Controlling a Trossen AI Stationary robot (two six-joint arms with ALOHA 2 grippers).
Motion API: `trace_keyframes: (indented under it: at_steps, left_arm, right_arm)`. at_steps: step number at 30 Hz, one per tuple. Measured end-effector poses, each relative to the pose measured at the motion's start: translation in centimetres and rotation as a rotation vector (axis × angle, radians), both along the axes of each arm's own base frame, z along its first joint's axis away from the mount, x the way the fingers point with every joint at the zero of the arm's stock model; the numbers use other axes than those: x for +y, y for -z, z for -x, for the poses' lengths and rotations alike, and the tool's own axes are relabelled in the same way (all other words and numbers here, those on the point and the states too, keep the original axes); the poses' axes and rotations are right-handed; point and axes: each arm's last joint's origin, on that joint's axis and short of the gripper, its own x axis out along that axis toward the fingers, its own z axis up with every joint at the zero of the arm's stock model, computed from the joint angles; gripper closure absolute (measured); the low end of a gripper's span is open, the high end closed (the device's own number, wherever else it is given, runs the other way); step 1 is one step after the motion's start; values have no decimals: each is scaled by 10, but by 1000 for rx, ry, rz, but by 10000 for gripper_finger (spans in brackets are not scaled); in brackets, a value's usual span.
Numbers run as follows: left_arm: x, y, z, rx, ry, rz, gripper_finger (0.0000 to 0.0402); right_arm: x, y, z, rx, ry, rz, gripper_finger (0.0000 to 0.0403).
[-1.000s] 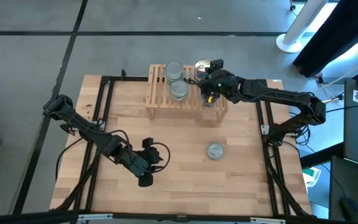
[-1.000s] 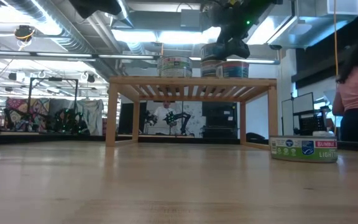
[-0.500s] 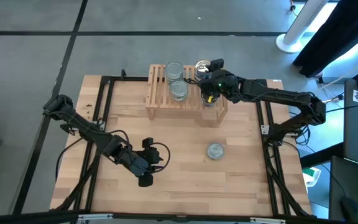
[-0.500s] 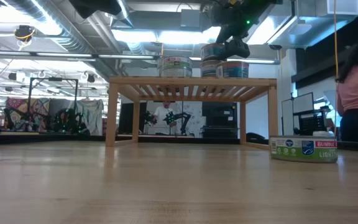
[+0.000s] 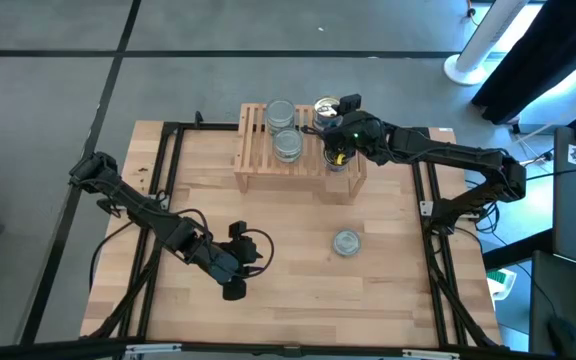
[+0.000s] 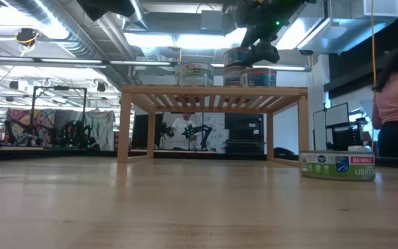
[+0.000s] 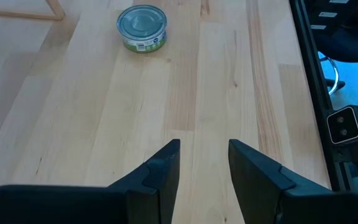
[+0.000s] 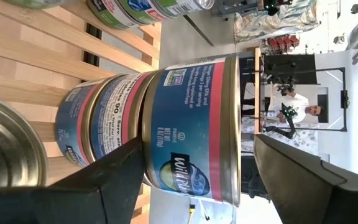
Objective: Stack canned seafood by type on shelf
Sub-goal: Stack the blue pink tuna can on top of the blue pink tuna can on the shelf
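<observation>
High view: light-wood slatted shelf [image 5: 258, 165] holds upright round tins; right gripper [image 5: 335, 152], jaws apart, straddles a blue-and-red-labelled stacked tin [image 8: 188, 124]; left gripper [image 7: 202, 165], jaws parted, holds nothing.

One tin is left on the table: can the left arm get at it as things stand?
Probably yes. The left end effector faces the lone green-labelled tin across bare table, fingers apart and empty, with nothing between them.

From desk level I see the light-wood shelf [image 6: 213, 104] standing across the desk [image 6: 150, 207]. Tins [image 6: 194, 73] sit on its slatted top. My right gripper [image 6: 258, 50] hangs over the tins at the shelf's right end. One more tin [image 6: 336, 166] rests on the desk, right of the shelf. A person in pink [image 6: 396, 97] stands beyond.
</observation>
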Motion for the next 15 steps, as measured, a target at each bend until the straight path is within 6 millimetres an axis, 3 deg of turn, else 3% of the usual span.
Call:
trace_keyframes:
  at_steps: [10,15]
  left_arm:
    - [0,0,0,0,0,0,270]
    - [0,0,0,0,0,0,270]
  right_arm:
    - [1,-2,1,6,-8,-7,107]
    - [2,-18,5,-3,-1,-39,107]
